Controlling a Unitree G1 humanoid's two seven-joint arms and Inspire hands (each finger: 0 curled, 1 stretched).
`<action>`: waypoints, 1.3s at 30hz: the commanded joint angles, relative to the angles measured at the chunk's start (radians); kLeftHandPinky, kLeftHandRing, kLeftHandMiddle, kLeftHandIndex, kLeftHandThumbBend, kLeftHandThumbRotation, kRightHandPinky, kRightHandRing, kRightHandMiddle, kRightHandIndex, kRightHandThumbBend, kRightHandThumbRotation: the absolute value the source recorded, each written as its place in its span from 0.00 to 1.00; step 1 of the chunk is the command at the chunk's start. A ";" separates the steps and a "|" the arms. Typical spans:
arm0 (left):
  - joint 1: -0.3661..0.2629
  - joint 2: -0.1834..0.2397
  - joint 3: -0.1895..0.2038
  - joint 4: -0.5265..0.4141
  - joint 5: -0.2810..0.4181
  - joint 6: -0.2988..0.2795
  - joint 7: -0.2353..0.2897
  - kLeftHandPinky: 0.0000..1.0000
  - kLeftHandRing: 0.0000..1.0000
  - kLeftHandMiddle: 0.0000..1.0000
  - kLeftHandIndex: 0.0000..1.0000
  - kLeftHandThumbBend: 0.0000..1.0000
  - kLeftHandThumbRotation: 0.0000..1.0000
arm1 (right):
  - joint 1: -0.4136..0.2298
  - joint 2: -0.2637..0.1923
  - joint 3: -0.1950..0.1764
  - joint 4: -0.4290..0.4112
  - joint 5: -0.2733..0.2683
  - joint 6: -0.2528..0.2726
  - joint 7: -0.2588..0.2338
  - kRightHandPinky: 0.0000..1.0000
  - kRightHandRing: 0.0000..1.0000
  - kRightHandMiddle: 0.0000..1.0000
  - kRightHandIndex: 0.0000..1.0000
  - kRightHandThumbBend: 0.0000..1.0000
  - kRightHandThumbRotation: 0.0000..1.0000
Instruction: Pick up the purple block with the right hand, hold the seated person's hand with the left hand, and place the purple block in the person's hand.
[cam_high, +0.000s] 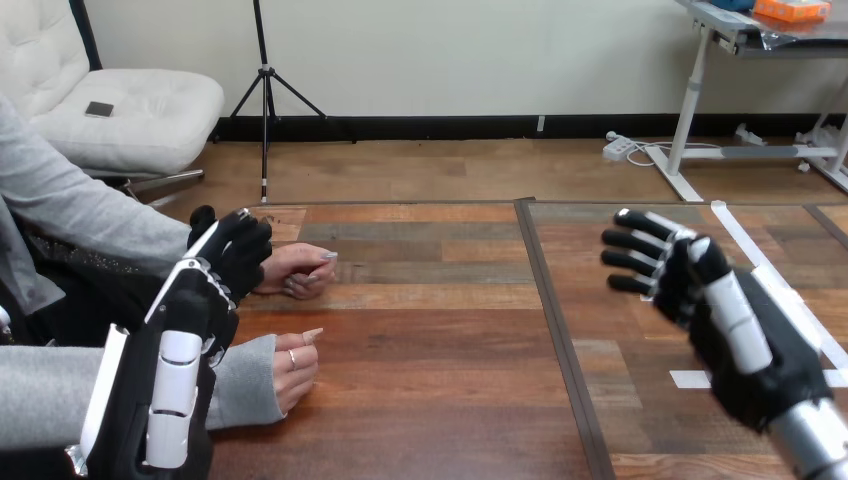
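Left hand (235, 255) laid over person's farther hand (302, 270), grip cannot be told; right hand (665, 268) splayed straight, empty; clasp should be kept gentle

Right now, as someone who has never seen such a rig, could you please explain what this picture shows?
This is one picture from a camera on a humanoid robot's head, looking forward and down across a wooden table. The black-and-white machine parts are the robot's own hands. Its left hand comes in from the lower left and lies over the wrist of the person's farther hand, which sits loosely closed on the table. I cannot tell whether it truly grips the wrist. The person's nearer hand rests on the table closer to the camera. The right hand hovers above the table at the right with straight fingers, and I see nothing in it. Pieces of white tape mark the table on that side.
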 joint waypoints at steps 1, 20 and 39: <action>-0.030 -0.014 0.010 -0.015 -0.023 0.007 -0.004 0.88 0.88 0.86 0.85 0.62 1.00 | -0.158 -0.047 -0.043 0.120 -0.012 -0.027 -0.002 0.84 0.84 0.84 0.84 0.73 0.85; -0.023 -0.028 -0.003 0.007 0.011 -0.020 -0.004 0.85 0.84 0.83 0.83 0.62 1.00 | -0.390 -0.138 -0.058 0.525 -0.145 -0.196 -0.057 0.77 0.80 0.80 0.80 0.63 0.81; -0.016 -0.037 -0.011 0.009 0.037 -0.025 0.012 0.81 0.83 0.82 0.83 0.63 1.00 | -0.573 -0.258 0.001 0.855 -0.368 -0.298 -0.217 0.81 0.85 0.84 0.83 0.85 0.73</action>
